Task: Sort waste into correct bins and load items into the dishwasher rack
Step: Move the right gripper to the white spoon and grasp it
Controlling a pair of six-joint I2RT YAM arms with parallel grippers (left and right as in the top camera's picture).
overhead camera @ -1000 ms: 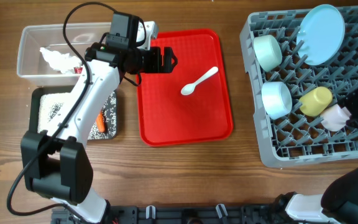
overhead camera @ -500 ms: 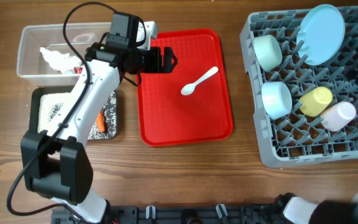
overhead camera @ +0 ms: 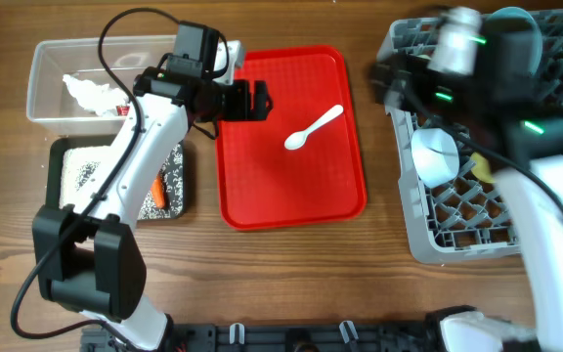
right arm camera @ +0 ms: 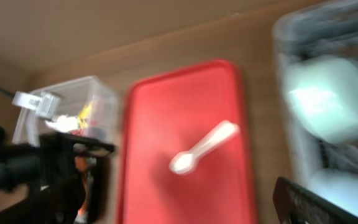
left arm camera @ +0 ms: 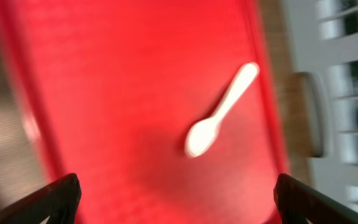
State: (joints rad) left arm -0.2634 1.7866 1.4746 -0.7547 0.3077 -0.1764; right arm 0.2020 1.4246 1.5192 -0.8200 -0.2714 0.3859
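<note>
The white spoon (overhead camera: pixel 313 127) lies on the flat red tray (overhead camera: pixel 291 186). My left gripper (overhead camera: pixel 260 100) hovers open and empty over the tray's far left part. In the left wrist view the spoon (left arm camera: pixel 219 115) lies ahead of the open left gripper (left arm camera: pixel 176 186). My right gripper (overhead camera: pixel 391 80) is blurred and reaches over the left edge of the grey dishwasher rack (overhead camera: pixel 428 244), apart from the spoon. In the right wrist view one finger (right arm camera: pixel 319 202) shows at the far right and holds nothing, with the spoon (right arm camera: pixel 204 148) ahead. A light blue bowl (overhead camera: pixel 436 152) sits in the rack. The pink cup is hidden under the right arm.
The clear tub (overhead camera: pixel 47 59) at far left holds a crumpled white tissue (overhead camera: pixel 86 93) and a wrapper. The black tray (overhead camera: pixel 57 147) in front of it has a white pattern (overhead camera: pixel 81 171) and holds the orange carrot (overhead camera: pixel 158 188). My left arm spans both bins.
My right arm has swung in from the right edge, across the rack toward the red tray. The pink cup stays in the rack. My left gripper has barely moved.
</note>
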